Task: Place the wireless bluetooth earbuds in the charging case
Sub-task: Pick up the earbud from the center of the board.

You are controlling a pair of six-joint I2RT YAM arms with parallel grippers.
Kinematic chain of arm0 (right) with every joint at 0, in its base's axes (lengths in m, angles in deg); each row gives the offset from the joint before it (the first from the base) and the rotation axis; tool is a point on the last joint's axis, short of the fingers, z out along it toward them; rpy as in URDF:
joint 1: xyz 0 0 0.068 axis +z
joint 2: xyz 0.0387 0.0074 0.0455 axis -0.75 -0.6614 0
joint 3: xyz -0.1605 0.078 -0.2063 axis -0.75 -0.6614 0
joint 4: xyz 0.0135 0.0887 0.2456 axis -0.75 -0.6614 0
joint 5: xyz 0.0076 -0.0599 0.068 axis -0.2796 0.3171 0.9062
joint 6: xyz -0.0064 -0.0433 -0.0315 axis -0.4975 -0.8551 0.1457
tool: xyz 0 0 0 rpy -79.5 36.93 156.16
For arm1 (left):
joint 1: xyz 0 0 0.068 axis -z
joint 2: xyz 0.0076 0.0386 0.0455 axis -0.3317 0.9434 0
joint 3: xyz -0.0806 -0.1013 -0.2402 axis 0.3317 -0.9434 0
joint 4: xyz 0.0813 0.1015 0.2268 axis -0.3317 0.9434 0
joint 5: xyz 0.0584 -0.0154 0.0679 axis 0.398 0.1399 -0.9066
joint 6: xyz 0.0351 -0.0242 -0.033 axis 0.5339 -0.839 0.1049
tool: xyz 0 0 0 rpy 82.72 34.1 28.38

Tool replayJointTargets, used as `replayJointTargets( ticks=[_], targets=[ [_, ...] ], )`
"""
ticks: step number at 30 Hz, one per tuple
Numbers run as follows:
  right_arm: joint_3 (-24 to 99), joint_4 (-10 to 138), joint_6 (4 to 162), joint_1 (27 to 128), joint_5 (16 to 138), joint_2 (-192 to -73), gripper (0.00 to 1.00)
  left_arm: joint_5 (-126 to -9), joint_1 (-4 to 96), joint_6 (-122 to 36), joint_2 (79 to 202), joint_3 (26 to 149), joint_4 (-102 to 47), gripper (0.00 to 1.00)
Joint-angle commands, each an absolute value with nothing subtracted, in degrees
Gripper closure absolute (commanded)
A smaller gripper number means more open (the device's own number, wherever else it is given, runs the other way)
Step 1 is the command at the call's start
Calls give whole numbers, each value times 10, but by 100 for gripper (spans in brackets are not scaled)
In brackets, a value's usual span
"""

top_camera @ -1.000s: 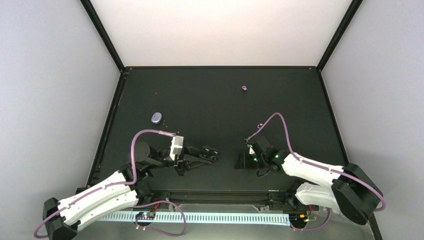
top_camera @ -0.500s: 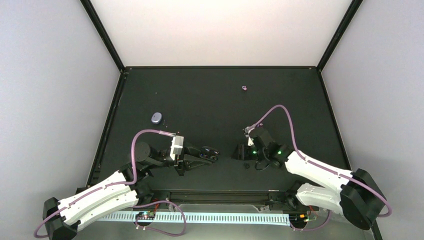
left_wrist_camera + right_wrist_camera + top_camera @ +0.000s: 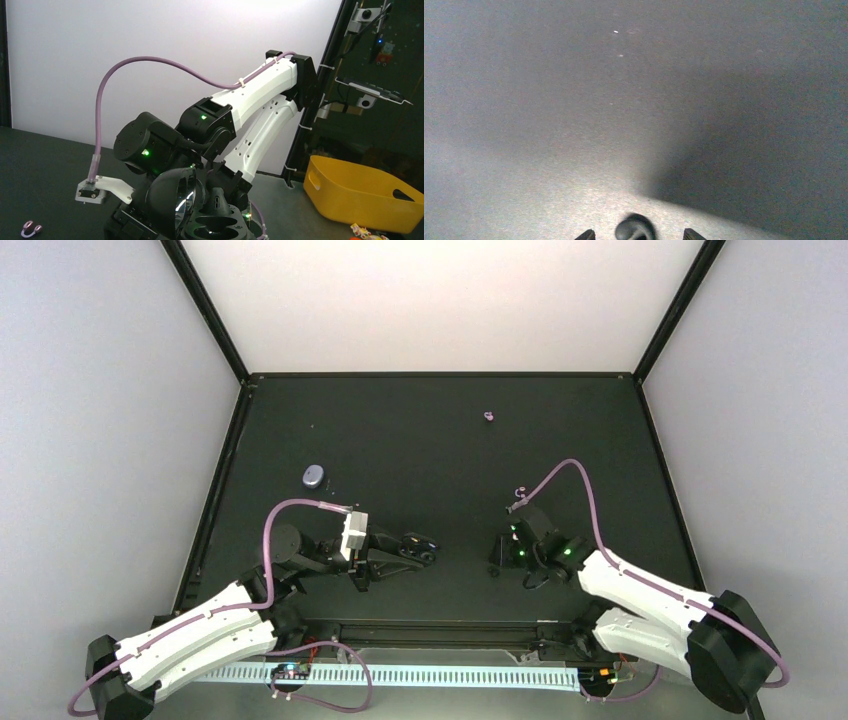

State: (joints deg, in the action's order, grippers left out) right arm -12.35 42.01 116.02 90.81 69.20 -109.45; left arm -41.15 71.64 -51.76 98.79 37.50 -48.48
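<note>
Top view: charging case (image 3: 313,476) lies on the counter (image 3: 420,440), left side, about mid-depth. It reads as a small pale grey-lavender oval, too small to tell whether the lid is up or down. One earbud (image 3: 488,417) made out: a tiny purple speck toward the far edge, right of centre, well apart from the case and from both arms. In the left wrist view another piece, beside the right arm, sits at the lower left corner as a small two-lobed purple shape, details unreadable. Left pincer (image 3: 430,543) is low over the near-centre counter, pointing right, jaws apart, holding an open black case. In the left wrist view a dark glossy dome (image 3: 172,200) with a light streak fills the bottom centre, cut off by the frame edge. It belongs to the black case in the left pincer. Right pincer (image 3: 497,558) is near-centre right, aimed down at the counter. In its wrist view only the fingertips (image 3: 588,236) show, at the bottom edge, standing apart with a gap between them. A dark rounded blob (image 3: 635,231) sits in that gap, touching neither tip, cut off and blurred, identity unclear. The rest of that view is bare counter, out of focus. A yellow bin (image 3: 360,195) stands beyond the counter's edge, partly cropped.
</note>
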Motion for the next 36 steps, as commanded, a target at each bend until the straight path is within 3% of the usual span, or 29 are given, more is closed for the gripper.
replayJointTargets(
  ticks=[1, 36],
  targets=[
    [-135, 394, 1178, 904, 649, -1095, 56, -418, 720, -516, 984, 379, -490, 98],
    [-141, 430, 1134, 914, 714, -1170, 68, -419, 720, -519, 986, 375, -496, 98]
  ],
)
